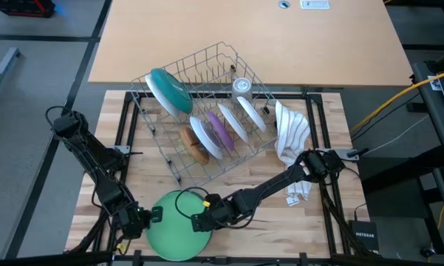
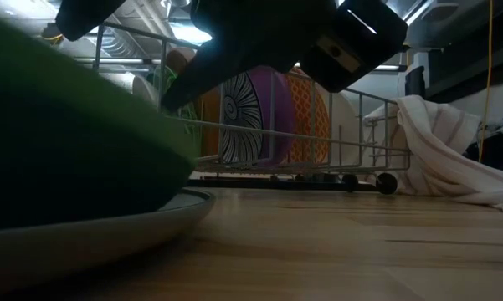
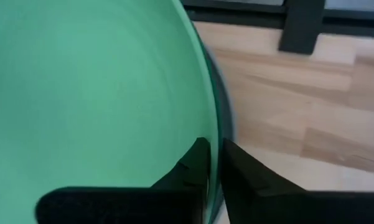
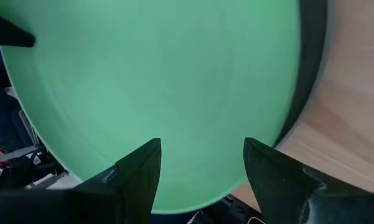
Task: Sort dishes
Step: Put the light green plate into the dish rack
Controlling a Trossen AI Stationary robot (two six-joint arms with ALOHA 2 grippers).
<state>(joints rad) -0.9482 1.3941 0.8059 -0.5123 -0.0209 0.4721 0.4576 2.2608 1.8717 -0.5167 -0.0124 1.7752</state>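
While the green plate (image 1: 176, 225) is held tilted at the table's (image 1: 325, 192) 6 o'clock edge, the left pincer (image 3: 213, 167) clenches its rim; the right pincer (image 4: 202, 163) hovers released above, and the rack (image 1: 207, 111) holds plates upright.

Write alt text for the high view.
Both grippers meet at a green plate at the table's near edge: left gripper shut on its rim, right gripper open over it. Behind stands a wire rack of upright dishes, beside a white cloth.

The high camera is looking straight down on the light wooden table (image 1: 236, 185). The low camera is looking level across it. Both wrist cameras are looking very closely at the round green plate (image 3: 93, 93).
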